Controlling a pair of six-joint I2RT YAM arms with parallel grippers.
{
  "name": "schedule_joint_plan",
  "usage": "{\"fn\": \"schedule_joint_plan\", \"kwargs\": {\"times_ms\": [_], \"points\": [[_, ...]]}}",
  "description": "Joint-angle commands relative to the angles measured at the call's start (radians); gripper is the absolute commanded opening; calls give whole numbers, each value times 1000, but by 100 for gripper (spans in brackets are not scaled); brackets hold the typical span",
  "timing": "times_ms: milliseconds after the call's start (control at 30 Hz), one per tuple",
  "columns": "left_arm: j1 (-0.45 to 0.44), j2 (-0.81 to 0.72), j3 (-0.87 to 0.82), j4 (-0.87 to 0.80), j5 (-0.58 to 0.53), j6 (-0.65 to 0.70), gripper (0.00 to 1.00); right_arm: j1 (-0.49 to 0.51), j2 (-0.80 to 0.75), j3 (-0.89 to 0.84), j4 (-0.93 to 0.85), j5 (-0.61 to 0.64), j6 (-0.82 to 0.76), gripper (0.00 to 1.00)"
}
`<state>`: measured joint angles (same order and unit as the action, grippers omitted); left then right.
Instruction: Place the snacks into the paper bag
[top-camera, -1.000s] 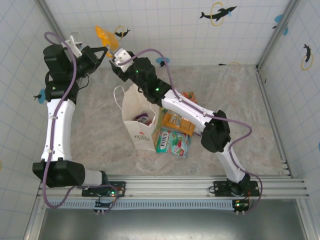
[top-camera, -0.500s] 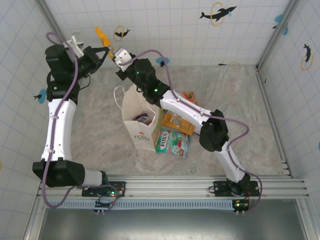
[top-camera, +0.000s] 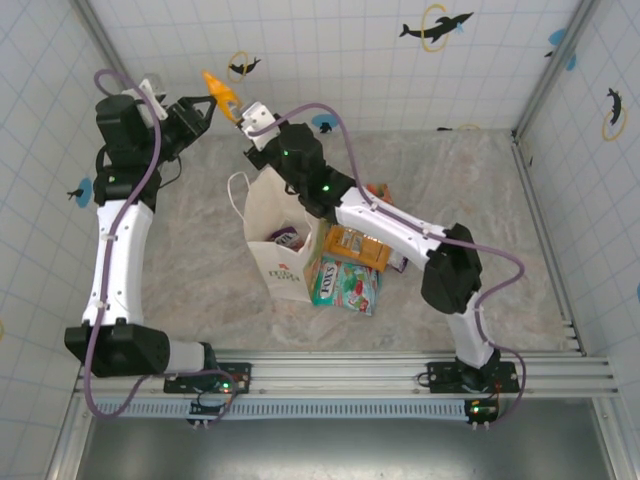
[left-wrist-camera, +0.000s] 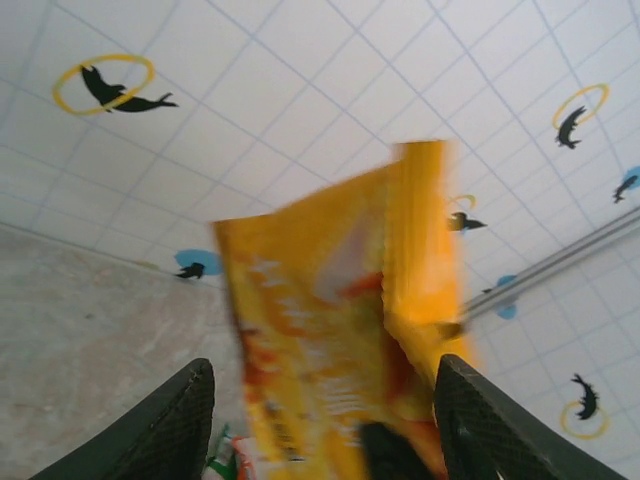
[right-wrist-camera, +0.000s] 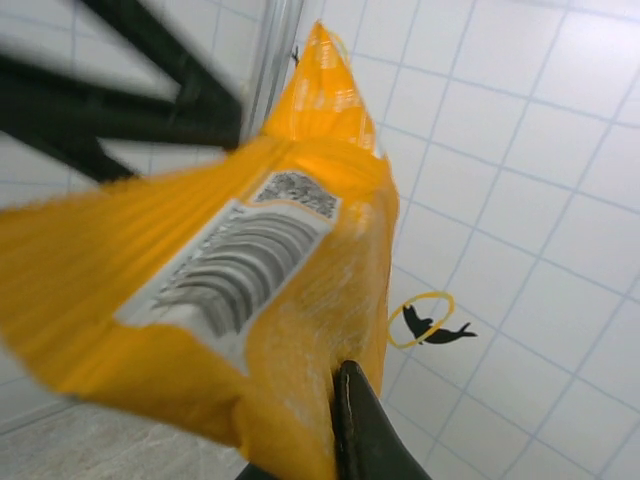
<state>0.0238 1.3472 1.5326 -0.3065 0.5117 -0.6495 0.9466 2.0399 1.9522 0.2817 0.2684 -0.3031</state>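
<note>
A yellow-orange snack packet (top-camera: 222, 92) hangs in the air above and behind the white paper bag (top-camera: 270, 225). My right gripper (top-camera: 244, 112) is shut on its lower edge; in the right wrist view one dark finger (right-wrist-camera: 362, 430) presses against the packet (right-wrist-camera: 250, 290). My left gripper (top-camera: 205, 106) stands open around the same packet (left-wrist-camera: 330, 330), its two fingers (left-wrist-camera: 175, 425) well apart on either side of it. The bag stands upright and open, with a purple packet (top-camera: 287, 238) inside.
To the right of the bag, an orange packet (top-camera: 355, 247) and a teal packet (top-camera: 345, 285) lie on the marble tabletop (top-camera: 200, 250). Another small snack (top-camera: 377, 190) lies behind the right arm. Tiled walls close in the back and both sides.
The right gripper closed on the yellow-orange packet, then the left gripper opened off it. The packet and the right gripper have shifted a little to the right.
</note>
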Motion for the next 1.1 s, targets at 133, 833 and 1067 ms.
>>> {"fn": "schedule_joint_plan", "kwargs": {"times_ms": [133, 833, 1067], "points": [[0, -79, -159, 9, -92, 52, 61, 54, -196, -41, 13, 132, 50, 3], [-1, -107, -409, 14, -149, 161, 60, 331, -466, -328, -370, 495, 481, 9], [0, -124, -397, 12, -108, 168, 59, 328, -504, -416, -399, 549, 537, 10]]}}
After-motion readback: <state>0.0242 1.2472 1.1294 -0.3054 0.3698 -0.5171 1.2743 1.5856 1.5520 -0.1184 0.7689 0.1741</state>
